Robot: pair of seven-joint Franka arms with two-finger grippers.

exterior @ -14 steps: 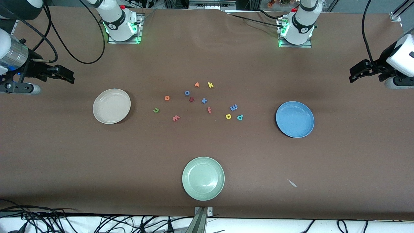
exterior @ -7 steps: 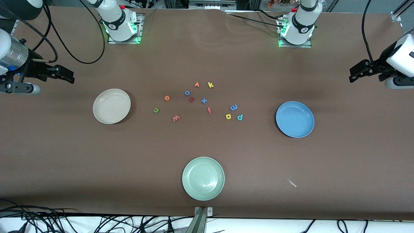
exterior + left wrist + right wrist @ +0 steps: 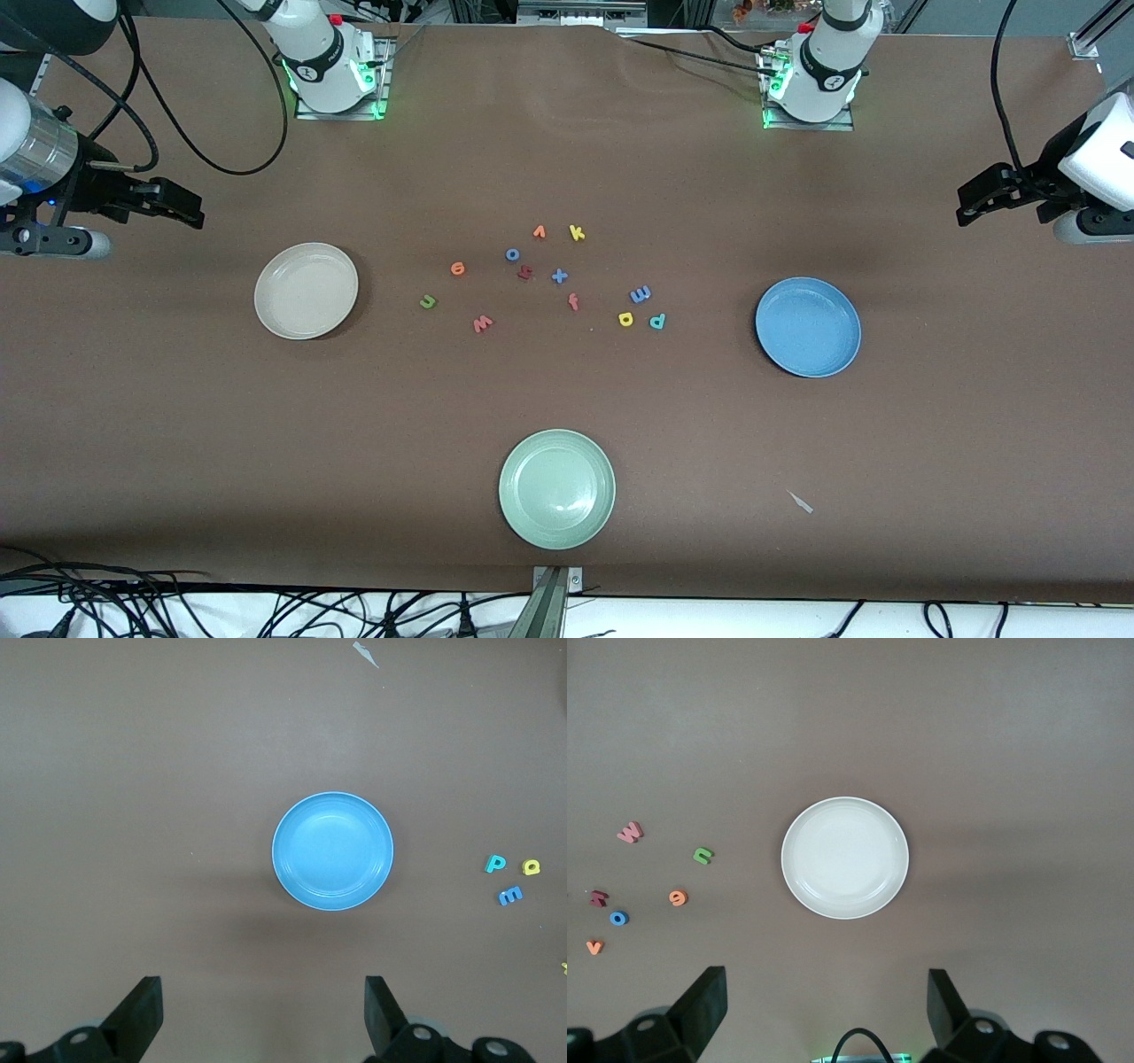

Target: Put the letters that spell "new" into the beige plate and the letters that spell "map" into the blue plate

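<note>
Nothing has shifted over the last second, so the sorting has not begun. The right gripper (image 3: pixel 182 208), fingers spread and empty, waits above the table (image 3: pixel 567 416) at its own arm's end. The beige plate (image 3: pixel 306 291) is bare; beside it toward the centre lie the green n (image 3: pixel 428 301), orange e (image 3: pixel 457 268) and salmon w (image 3: pixel 482 323). Further along sit the blue m (image 3: pixel 640 293), yellow a (image 3: pixel 625 319) and teal p (image 3: pixel 657 321), then the bare blue plate (image 3: pixel 807 326). The left gripper (image 3: pixel 983 197), likewise wide apart and empty, waits at its end.
</note>
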